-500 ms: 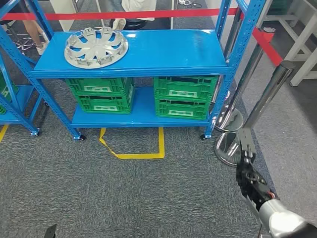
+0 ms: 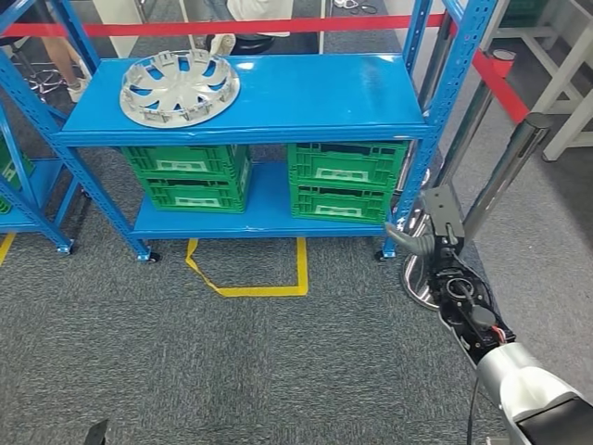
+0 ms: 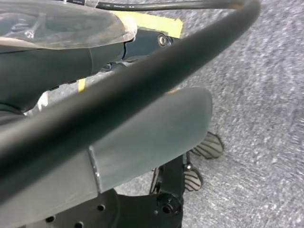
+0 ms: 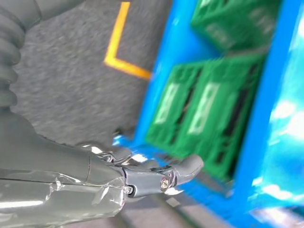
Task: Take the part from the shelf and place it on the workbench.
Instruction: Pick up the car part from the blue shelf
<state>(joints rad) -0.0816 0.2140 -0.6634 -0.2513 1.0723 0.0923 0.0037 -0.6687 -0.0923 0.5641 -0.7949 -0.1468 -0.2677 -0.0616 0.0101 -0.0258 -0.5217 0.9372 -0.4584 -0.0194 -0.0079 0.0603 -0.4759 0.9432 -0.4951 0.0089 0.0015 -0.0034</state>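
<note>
The part [image 2: 180, 87], a silver hubcap, lies flat on the top board of the blue shelf [image 2: 329, 97], toward 11 o'clock in the head view. It sits near the front edge, probably so it can be lifted straight off without reaching deep between the uprights. Nothing touches it.

The right hand [image 2: 435, 243] is raised at about 4 o'clock, in front of the shelf's right leg and well apart from the part. In the right wrist view the right hand [image 4: 143, 178] has a thumb and fingers [image 4: 188, 166] stretched forward with nothing between them, so it holds nothing. It looks like a hand on its way up toward the shelf, not one ready to close. How wide the fingers spread I cannot tell exactly, because the picture is blurred.

The left wrist view looks down at grey carpet and shows only part of the left fingers, so I cannot tell their state.

2 stacks of green crates [image 2: 269, 176] fill the lower board, leaving the top free as the pick-up surface. Yellow tape [image 2: 248, 278] marks a box on the floor at 6 o'clock from the shelf, likely a standing spot for the robot. A chrome post [image 2: 500, 181] with red tape [image 2: 500, 83] fences the right side, close to the raised arm, so a wide swing there risks a knock.

The pick is not yet begun.
</note>
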